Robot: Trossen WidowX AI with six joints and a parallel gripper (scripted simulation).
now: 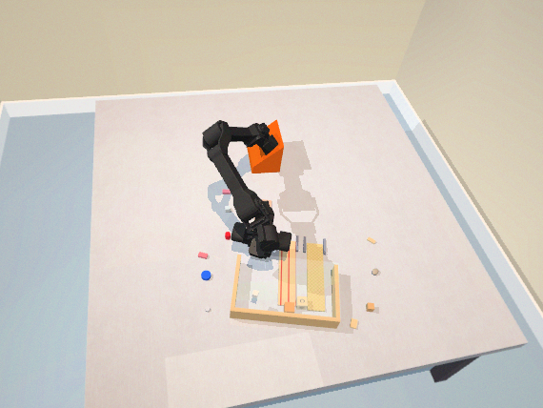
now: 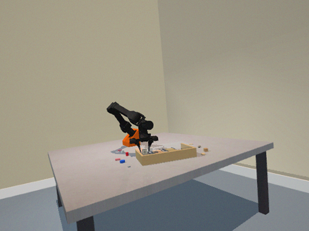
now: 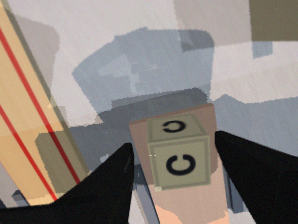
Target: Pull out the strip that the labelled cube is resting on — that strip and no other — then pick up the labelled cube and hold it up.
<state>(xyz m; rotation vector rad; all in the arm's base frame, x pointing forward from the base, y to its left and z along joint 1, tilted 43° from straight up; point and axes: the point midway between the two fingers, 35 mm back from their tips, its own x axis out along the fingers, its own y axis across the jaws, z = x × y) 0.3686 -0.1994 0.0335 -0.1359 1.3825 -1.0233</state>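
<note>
Black parallel-jaw gripper (image 3: 172, 165) sits low at the open end of the shallow wooden tray (image 1: 285, 317), jaws about half open, straddling the olive cube labelled C (image 3: 179, 152) — gaps on both sides, nothing gripped. Cube rests on a plain peach strip (image 3: 190, 212). Red-striped orange strip (image 3: 30, 135) lies just beside, to the left in the wrist view.

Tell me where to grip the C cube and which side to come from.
Take the C cube by the two faces turned toward the fingers, coming down from above. It sits square on the pink strip, and the open gripper brackets it with a gap on each side. Pinch above the strip.
</note>
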